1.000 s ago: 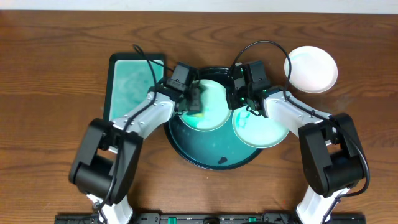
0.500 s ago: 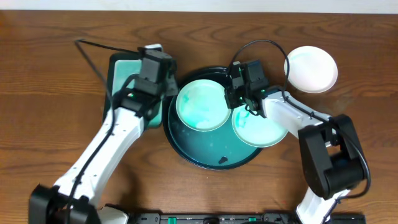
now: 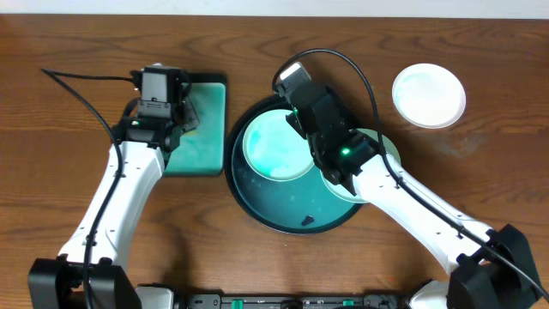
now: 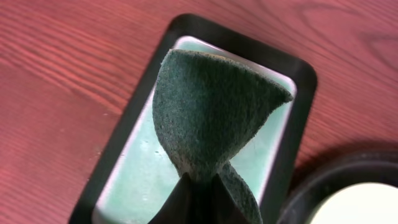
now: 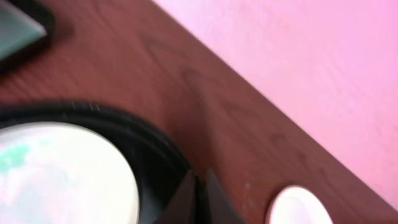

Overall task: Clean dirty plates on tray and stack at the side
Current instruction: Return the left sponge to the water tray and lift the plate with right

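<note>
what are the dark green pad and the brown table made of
The dark green pad looks like fibrous scouring felt: matte, fuzzy, folding limply where the left pincer pinches it. The brown table looks like wood or veneer: visible grain.

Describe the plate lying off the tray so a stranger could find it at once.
Find the big round tray mid-table. Up and right of it in the overhead view, alone on bare wood, lies the white plate. Unlike the smeared plate in the tray, it is clean.

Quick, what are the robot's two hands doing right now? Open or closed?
Left gripper: closed on the green sponge.
Right gripper: closed, looks empty, though the view is blurry.
</note>
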